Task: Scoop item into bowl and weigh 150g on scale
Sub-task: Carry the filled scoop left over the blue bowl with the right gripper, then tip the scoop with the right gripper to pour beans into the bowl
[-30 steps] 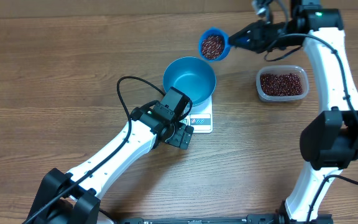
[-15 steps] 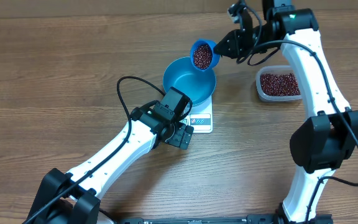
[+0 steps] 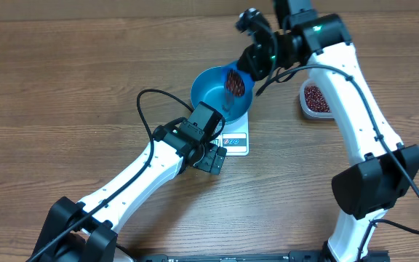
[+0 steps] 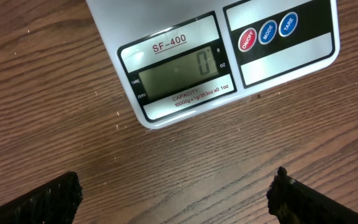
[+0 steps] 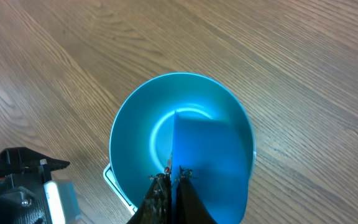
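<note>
A round blue bowl point(image 3: 213, 93) stands on the small white scale point(image 3: 238, 140). My right gripper point(image 3: 253, 64) is shut on the handle of a small blue scoop point(image 3: 236, 81). The scoop is full of red-brown beans point(image 3: 234, 83) and tips steeply over the bowl's right side. From the right wrist, the scoop's back point(image 5: 213, 165) covers the right half of the bowl point(image 5: 142, 140), and the visible inside is bare blue. My left gripper point(image 3: 214, 157) is open above the table by the scale's front edge, fingertips point(image 4: 55, 199) wide apart. The scale point(image 4: 278, 59) display reads 0.
A clear plastic tub point(image 3: 316, 100) of the same beans sits right of the bowl, partly hidden behind my right arm. A black cable point(image 3: 145, 102) loops over the table left of the scale. Bare wooden tabletop surrounds everything.
My right arm has carried the loaded scoop left from beside the tub to over the bowl and tipped it steeply. The left arm has not moved.
</note>
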Available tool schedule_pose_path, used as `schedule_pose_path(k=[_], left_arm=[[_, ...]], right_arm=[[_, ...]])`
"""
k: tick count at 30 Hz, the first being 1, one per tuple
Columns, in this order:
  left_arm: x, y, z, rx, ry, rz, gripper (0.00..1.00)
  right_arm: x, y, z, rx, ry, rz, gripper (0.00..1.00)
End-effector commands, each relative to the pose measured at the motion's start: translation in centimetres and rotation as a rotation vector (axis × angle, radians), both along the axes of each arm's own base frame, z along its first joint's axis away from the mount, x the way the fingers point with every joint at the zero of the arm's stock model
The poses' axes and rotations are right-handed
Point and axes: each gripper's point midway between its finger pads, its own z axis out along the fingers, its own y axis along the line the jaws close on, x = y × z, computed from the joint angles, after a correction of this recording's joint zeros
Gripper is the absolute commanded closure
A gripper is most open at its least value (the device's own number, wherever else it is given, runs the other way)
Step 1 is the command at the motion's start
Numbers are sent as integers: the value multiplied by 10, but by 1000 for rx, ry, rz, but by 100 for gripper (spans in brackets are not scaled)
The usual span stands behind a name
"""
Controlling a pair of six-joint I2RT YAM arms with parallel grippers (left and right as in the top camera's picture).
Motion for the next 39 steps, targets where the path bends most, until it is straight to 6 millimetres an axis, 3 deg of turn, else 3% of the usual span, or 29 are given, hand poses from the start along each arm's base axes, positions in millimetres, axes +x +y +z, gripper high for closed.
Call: schedule_pose_path(k=[1, 18, 34, 39], left_arm=[[-1, 0, 1, 10, -13, -23, 1], [-1, 0, 1, 10, -12, -23, 0], [-1, 0, 1, 10, -13, -23, 0], [-1, 0, 1, 10, -12, -23, 1]], right_arm=[[-1, 2, 24, -45, -102, 13, 96], [7, 8, 31, -17, -148, 23, 96], [-8, 37, 34, -63, -287, 297, 96], [-4, 36, 34, -96, -312, 289, 96]])
